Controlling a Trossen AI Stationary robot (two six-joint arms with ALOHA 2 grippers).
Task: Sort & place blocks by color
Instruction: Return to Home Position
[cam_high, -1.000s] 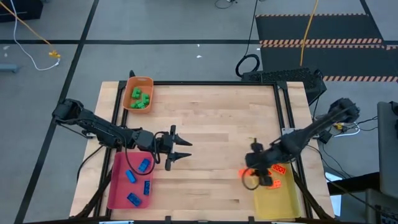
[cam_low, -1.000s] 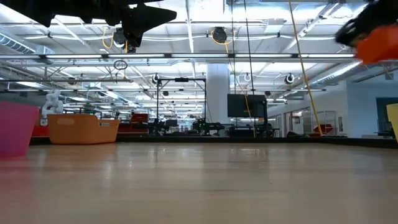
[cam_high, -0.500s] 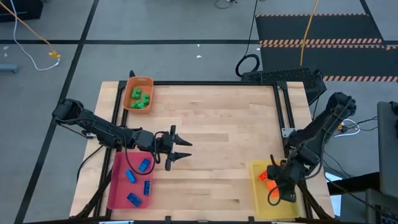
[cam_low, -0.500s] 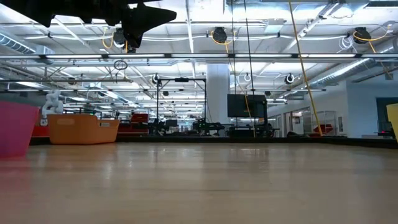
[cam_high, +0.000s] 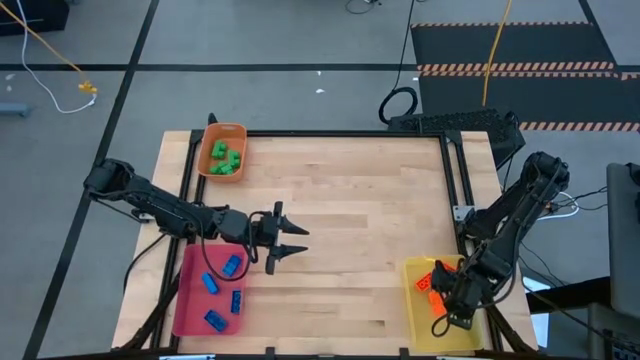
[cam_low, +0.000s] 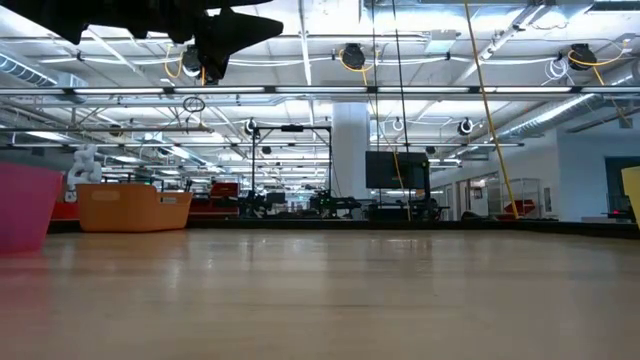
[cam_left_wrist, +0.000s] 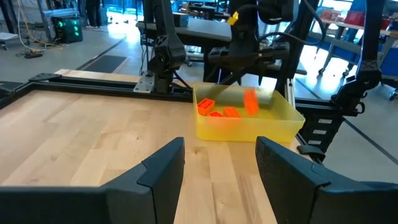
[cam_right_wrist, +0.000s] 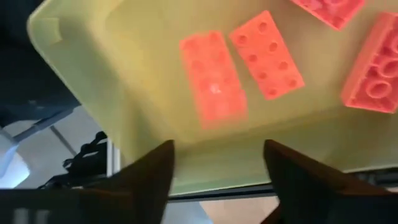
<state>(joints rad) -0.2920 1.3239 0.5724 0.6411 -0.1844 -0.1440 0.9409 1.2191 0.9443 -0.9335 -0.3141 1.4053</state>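
Orange blocks (cam_right_wrist: 267, 53) lie in the yellow tray (cam_high: 410, 320). One of them (cam_left_wrist: 250, 101) shows on end and blurred just under my right gripper (cam_right_wrist: 217, 168). That gripper (cam_high: 441, 318) hangs open over the tray, pointing down, with nothing between its fingers. Green blocks (cam_high: 224, 158) sit in the orange tray (cam_high: 237, 130) at the far left. Blue blocks (cam_high: 222, 285) lie in the pink tray (cam_high: 185, 300) at the near left. My left gripper (cam_high: 297, 241) is open and held level above the bare table just right of the pink tray, facing the yellow tray (cam_left_wrist: 249, 127).
A black frame rail (cam_high: 345, 133) runs round the wooden table top (cam_high: 350, 210), whose middle carries no blocks. The pink tray (cam_low: 20, 205) and the orange tray (cam_low: 135, 210) stand at the table's left side. Cables and floor mats lie beyond the far edge.
My right gripper has swung from over the table left of the yellow tray toward the near right corner and now hangs over that tray. The orange block it carried has come out of its fingers and is inside the tray. My left arm has kept still.
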